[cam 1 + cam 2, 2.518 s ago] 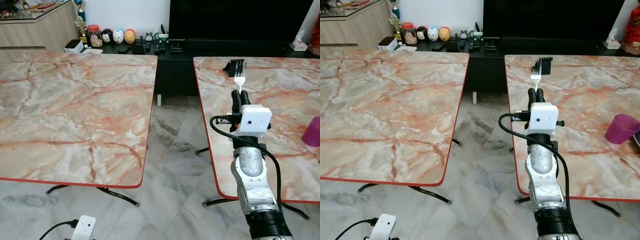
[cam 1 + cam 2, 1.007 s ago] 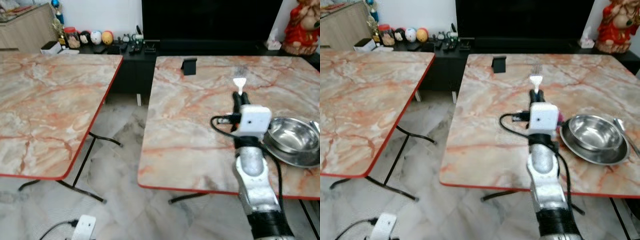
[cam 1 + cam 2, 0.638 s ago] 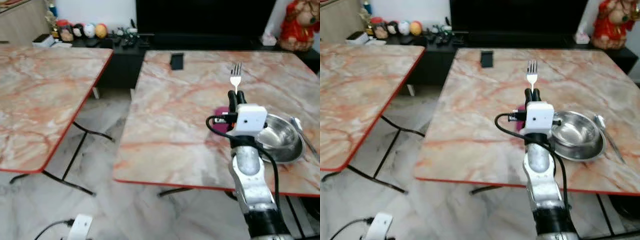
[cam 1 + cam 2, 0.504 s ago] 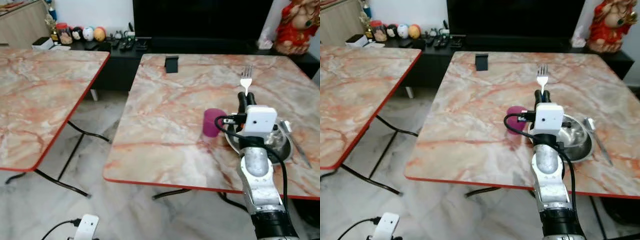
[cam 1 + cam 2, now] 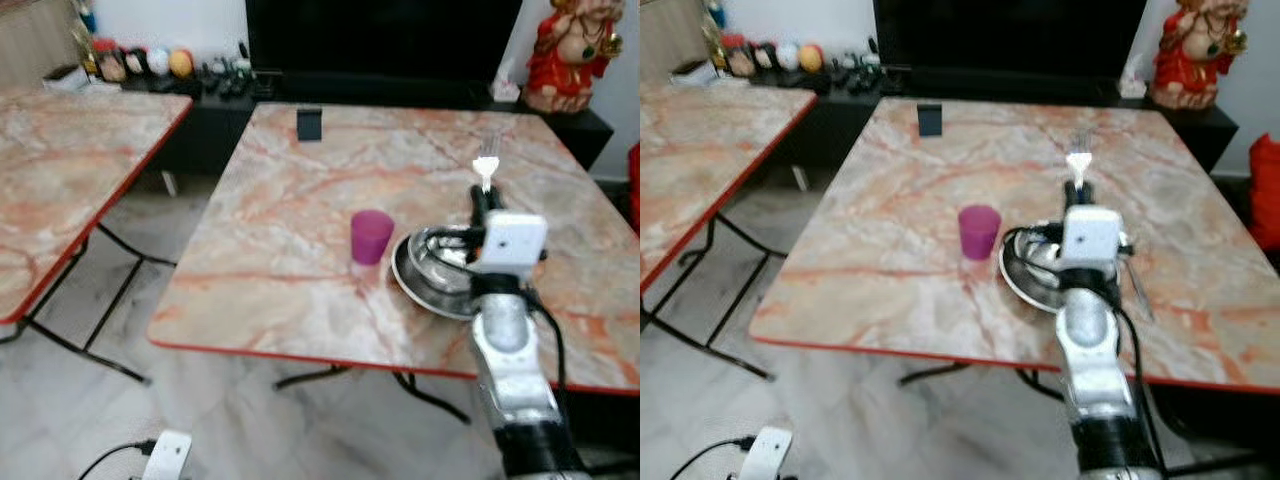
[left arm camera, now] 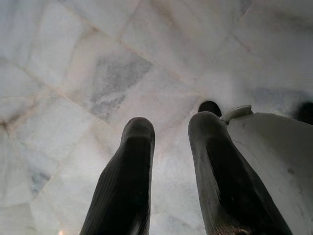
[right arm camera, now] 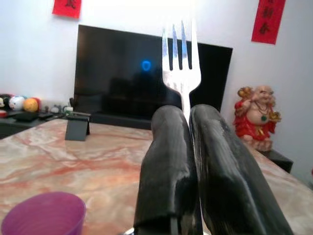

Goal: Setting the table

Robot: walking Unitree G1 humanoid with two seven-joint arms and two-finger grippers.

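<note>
The left gripper (image 6: pixel 168 142) hangs over the floor, its 2 fingers a little apart and holding nothing. On the table (image 5: pixel 300 190), the cup (image 5: pixel 371 236) stands just left of the bowl (image 5: pixel 432 272). The right gripper (image 7: pixel 188 117) is clamped on the fork (image 7: pixel 180 54), tines forward, above the bowl.

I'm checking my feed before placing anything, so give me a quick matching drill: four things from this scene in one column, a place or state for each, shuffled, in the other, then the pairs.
Things:
1. fork
2. purple cup
3. steel bowl
4. left hand

Places or states:
A. open, over the marble floor
B. clamped nearly level in the right hand
C. on the table, right of the cup
D. upright on the table, left of the bowl

Pairs: 1-B, 2-D, 3-C, 4-A
</note>
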